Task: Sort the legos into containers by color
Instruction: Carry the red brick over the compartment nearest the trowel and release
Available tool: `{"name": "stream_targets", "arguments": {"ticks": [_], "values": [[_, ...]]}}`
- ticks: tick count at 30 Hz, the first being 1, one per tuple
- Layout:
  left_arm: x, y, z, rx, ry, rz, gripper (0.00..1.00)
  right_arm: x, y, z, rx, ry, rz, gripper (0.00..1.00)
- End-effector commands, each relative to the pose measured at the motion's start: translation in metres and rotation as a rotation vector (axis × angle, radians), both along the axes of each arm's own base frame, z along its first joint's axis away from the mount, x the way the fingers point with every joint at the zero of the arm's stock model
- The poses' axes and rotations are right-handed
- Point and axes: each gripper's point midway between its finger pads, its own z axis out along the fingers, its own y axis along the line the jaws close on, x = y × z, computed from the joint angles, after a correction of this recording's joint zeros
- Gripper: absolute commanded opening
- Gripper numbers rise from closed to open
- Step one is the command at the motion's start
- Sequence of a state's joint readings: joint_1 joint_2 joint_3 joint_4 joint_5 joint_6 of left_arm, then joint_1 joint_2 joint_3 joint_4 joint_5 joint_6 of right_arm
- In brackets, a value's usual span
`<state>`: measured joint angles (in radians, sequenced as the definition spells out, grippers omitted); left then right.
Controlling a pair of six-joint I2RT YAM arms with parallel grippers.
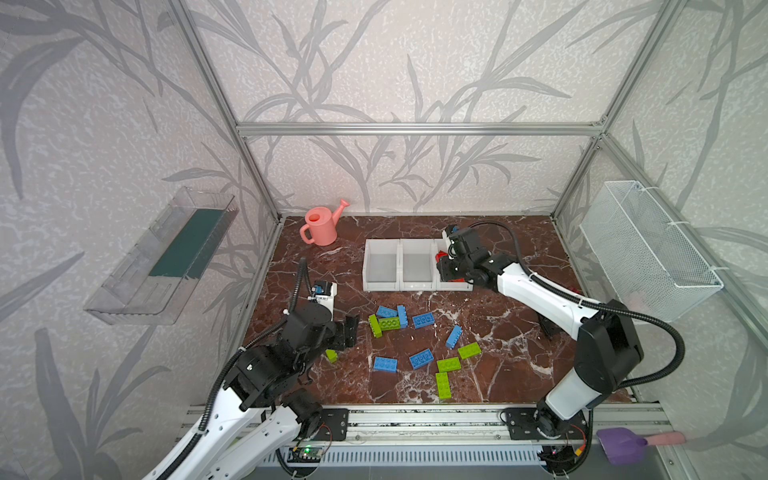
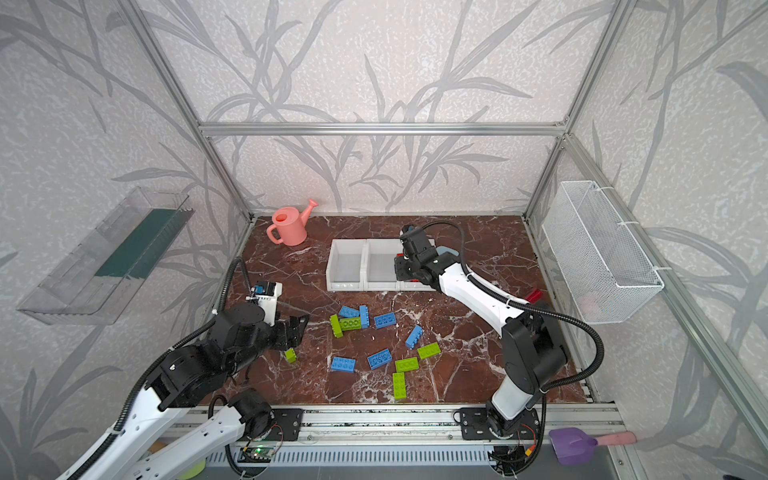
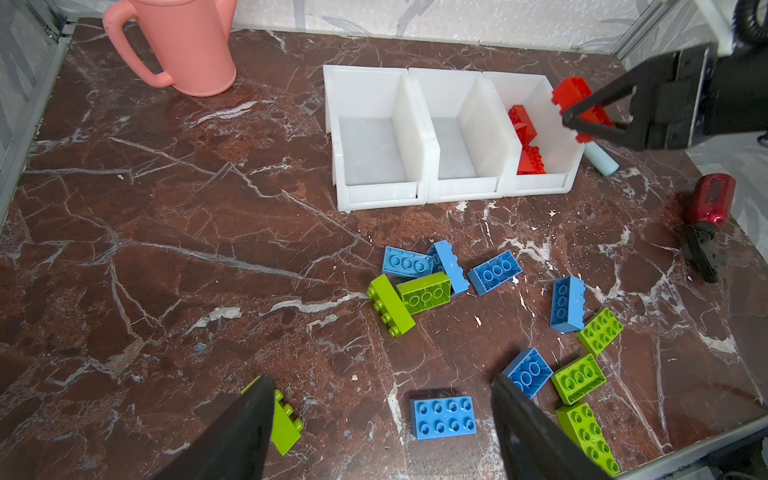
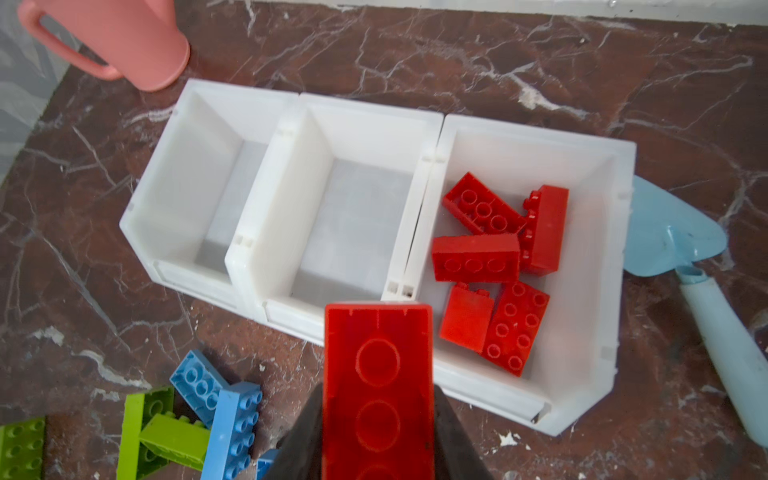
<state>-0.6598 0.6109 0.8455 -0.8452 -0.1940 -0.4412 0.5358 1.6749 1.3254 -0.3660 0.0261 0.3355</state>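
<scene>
**Red lego poised for the drop**

My left hand hangs spread and empty above the blue and green legos loose on the tabletop. Farther out, my right hand pinches a red lego by the end bin, which holds other reds. Next I'd centre the lego over that bin and release it.

Bright even light, soft shadows, bowed edges; held red lego blurred
</scene>
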Motion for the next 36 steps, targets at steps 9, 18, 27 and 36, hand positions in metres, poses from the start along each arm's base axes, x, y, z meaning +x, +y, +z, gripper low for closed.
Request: {"name": "stream_targets", "arguments": {"ticks": [9,18,27,36], "values": [[0.002,0.007,-0.011,0.042,0.031,0.037,0.96,0.058,-0.013,-0.042,0.137,0.145,-0.01,0.37],[0.005,0.003,-0.019,0.061,0.073,0.028,0.99,0.064,-0.017,-0.032,0.203,0.118,-0.016,0.75],[0.01,-0.006,-0.037,0.102,0.152,0.012,0.99,0.009,-0.029,0.015,0.311,-0.026,0.022,0.86],[0.006,-0.026,-0.062,0.082,0.298,-0.009,0.99,-0.061,-0.043,0.006,0.37,-0.061,0.074,0.98]]}}
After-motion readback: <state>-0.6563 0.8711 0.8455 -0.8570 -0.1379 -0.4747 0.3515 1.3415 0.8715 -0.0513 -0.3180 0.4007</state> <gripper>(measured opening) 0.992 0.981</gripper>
